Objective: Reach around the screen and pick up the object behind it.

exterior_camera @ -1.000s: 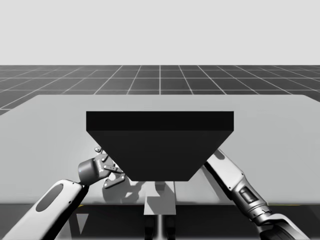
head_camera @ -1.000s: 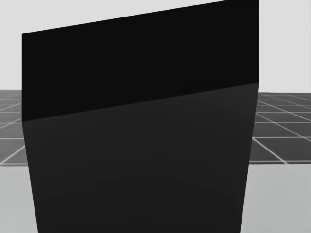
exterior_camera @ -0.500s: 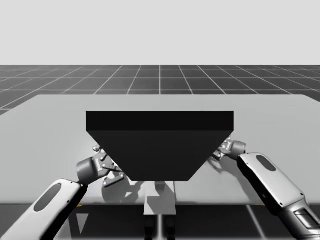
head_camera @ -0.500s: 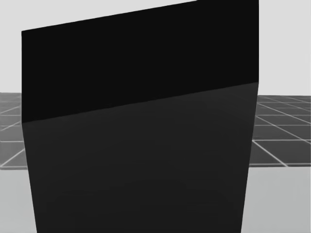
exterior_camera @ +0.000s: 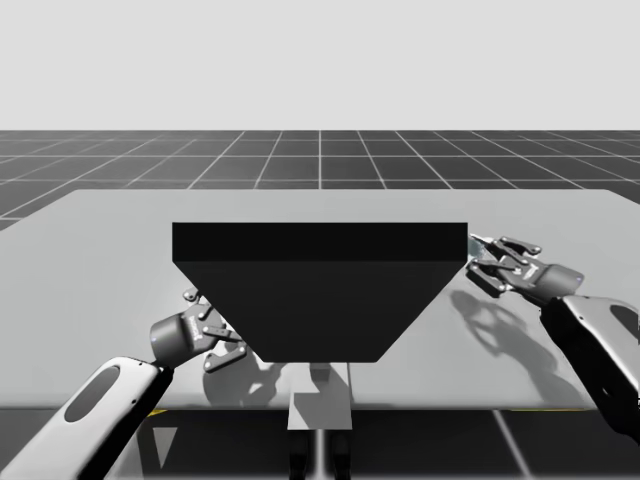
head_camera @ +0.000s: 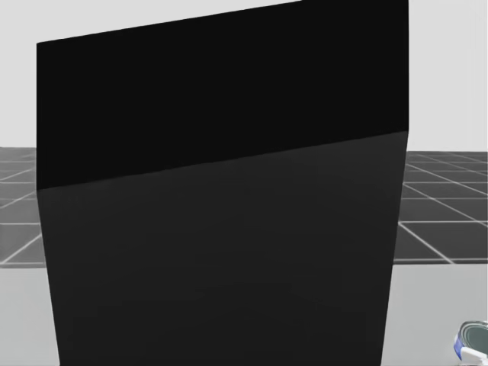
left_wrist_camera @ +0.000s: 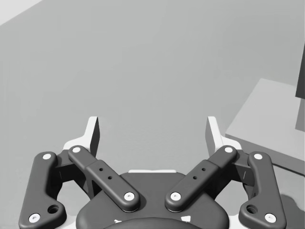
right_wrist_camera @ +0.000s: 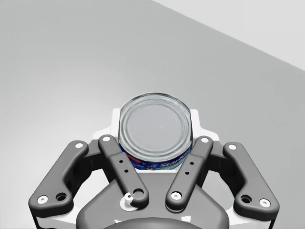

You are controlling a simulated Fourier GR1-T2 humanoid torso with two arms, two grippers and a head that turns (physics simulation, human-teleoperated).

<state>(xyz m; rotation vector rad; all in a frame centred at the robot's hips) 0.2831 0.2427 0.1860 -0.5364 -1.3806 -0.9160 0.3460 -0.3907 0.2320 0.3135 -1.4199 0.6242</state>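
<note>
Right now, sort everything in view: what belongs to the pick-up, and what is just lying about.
Belongs to the job: black screen; low round can, blue-labelled; right tool, shut on the can.
Just there: left tool, open and empty beside the screen; grey table.

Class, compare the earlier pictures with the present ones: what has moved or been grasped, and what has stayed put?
My right hand has come out from behind the screen and swung rightward and up. It is now shut on a short round silver can with a blue label, which has entered the head view's lower right corner. My head has turned slightly. My left hand, open, has barely shifted beside the screen. The screen and table stayed put.
</note>
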